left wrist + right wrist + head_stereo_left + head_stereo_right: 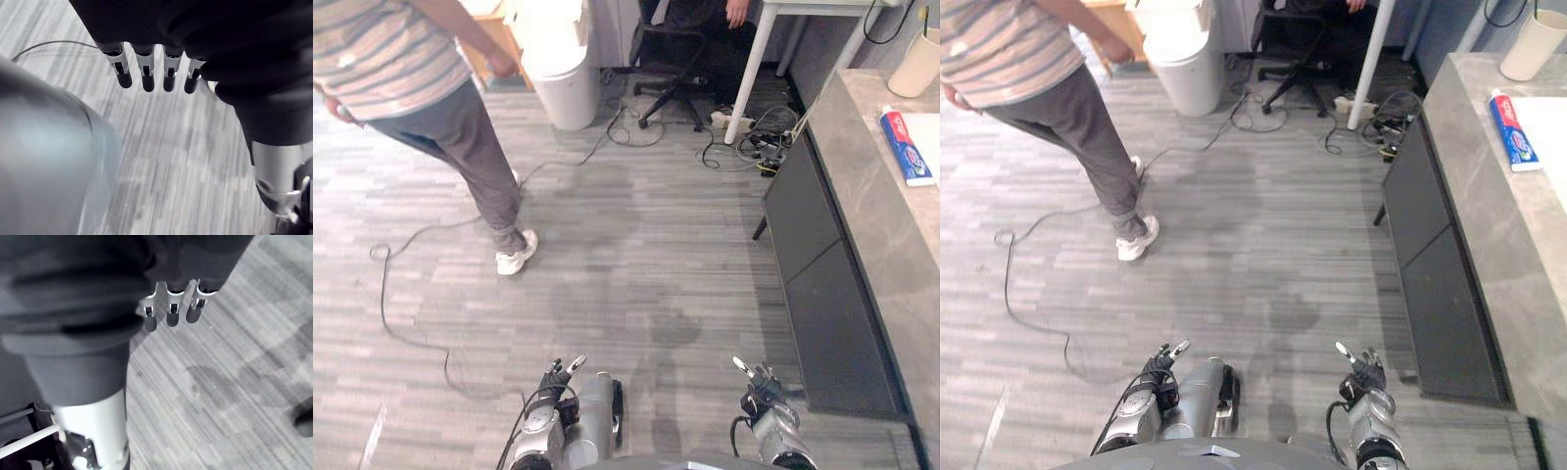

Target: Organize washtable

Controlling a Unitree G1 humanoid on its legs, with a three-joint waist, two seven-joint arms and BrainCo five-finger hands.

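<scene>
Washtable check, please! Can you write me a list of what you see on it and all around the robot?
Surface: grey stone washtable at the robot's right, over dark cabinet fronts.
Job's things: toothpaste tube lying flat; beige cup upright beyond it.
Clutter: nothing seen.
Hands: left hand and right hand low over the floor, fingers straight, holding nothing.
Cables: tangle on the floor by a white desk leg.
Surroundings: person standing at left; white bin; black office chair.
</scene>
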